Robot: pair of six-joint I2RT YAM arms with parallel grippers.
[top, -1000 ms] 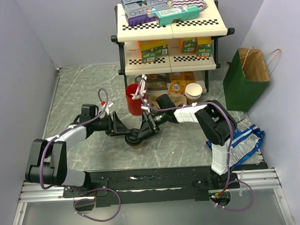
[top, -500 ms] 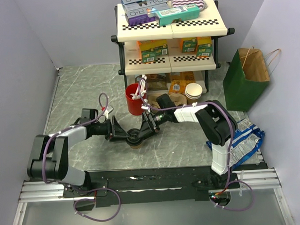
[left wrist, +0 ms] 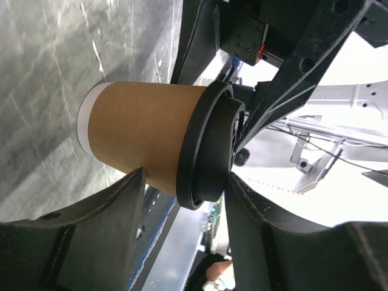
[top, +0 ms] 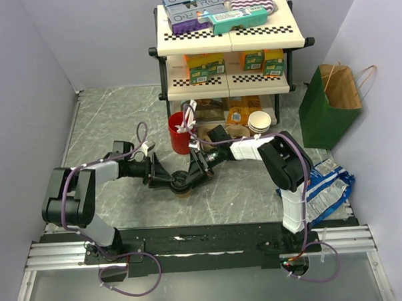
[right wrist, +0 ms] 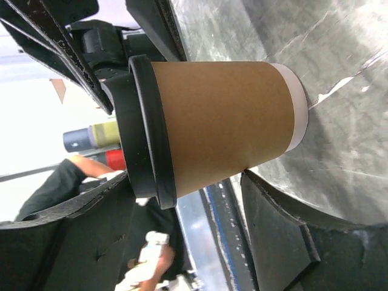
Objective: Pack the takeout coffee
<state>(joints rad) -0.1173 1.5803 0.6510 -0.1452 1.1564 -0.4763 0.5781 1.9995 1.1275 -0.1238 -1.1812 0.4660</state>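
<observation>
The takeout coffee (top: 182, 184), a brown paper cup with a black lid, stands upright on the marble table between both grippers. My left gripper (top: 163, 179) reaches it from the left and my right gripper (top: 197, 169) from the right. Both wrists are rolled, so the cup lies sideways in their views. In the left wrist view the cup (left wrist: 142, 130) sits just off my open gripper (left wrist: 185, 182), one finger (left wrist: 103, 212) by the cup wall, the other by the lid. In the right wrist view the cup (right wrist: 224, 115) sits likewise before my open gripper (right wrist: 182, 188).
A red cup of stirrers (top: 180, 133) stands just behind the coffee. The shelf rack (top: 226, 49) with boxes is at the back, with a stack of pale cups (top: 260, 123) at its foot. A green paper bag (top: 329, 105) stands right, above a blue-white packet (top: 326, 185).
My left gripper has dipped and turned a little, its fingers still at the cup. The right gripper and the cup have barely moved.
</observation>
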